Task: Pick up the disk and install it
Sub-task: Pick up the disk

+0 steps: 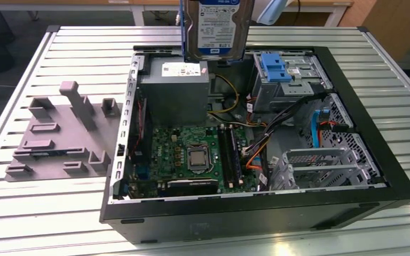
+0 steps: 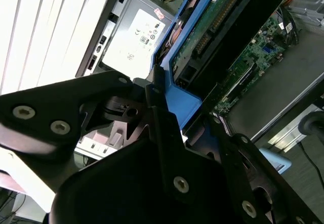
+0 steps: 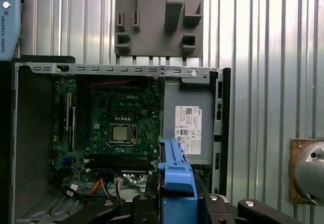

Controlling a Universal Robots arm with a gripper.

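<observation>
**Second wrist view.** The gripper, nearest the lens, is clamped on the disk by its blue rails, probably to spare the circuit side.

**First wrist view.** One open case lies below.

**Exterior view.** One disk hangs on edge at 12 o'clock, above the power supply and not yet installed. One bracket sits at 1 o'clock. One fixture sits at 9 o'clock.
</observation>
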